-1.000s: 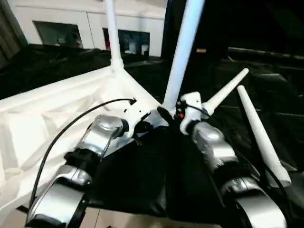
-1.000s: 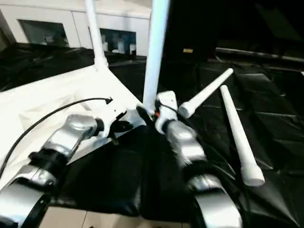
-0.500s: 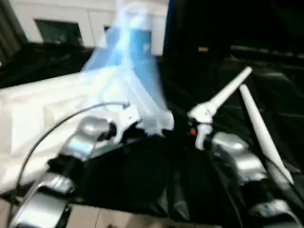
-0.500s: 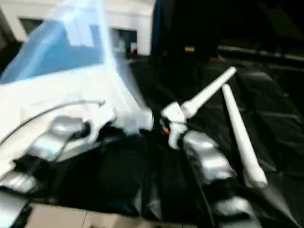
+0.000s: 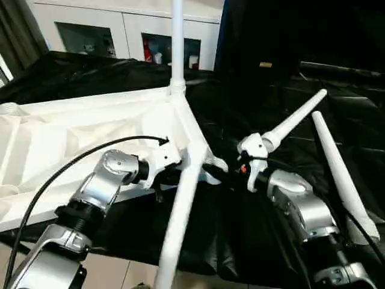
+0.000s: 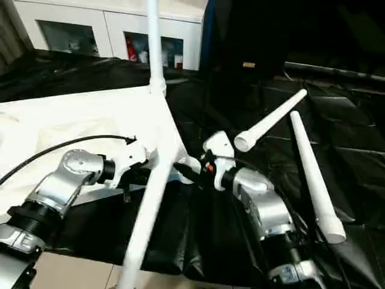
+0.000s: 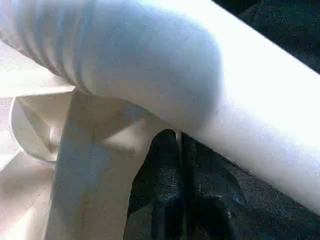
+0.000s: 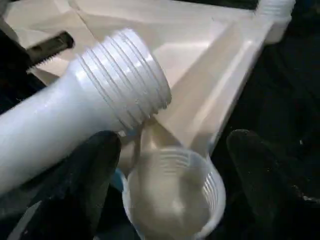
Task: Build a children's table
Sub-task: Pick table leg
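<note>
The children's table top [image 5: 60,138] lies upside down on the left, ribbed side up. One white leg [image 5: 177,42] stands upright in its far corner. Another leg [image 5: 180,217] leans out from the near corner toward me, its threaded end [image 8: 125,80] out of the round socket [image 8: 172,200], which stands empty. My left gripper [image 5: 169,177] is shut, empty, just under that leg's thick end [image 7: 150,65]. My right gripper [image 5: 219,173] is open, its fingers [image 8: 95,170] on either side of the socket. Two loose legs [image 5: 295,120] [image 5: 340,174] lie on the right.
Black cloth [image 5: 252,108] covers the work surface. A white cabinet with glass doors [image 5: 120,36] stands behind it. A black cable [image 5: 72,168] loops over my left forearm. Pale floor shows below the near edge of the cloth.
The leg that stood upright at the near corner has tipped out of its socket and fallen toward me. My right gripper has come off its base. The camera has shifted too.
</note>
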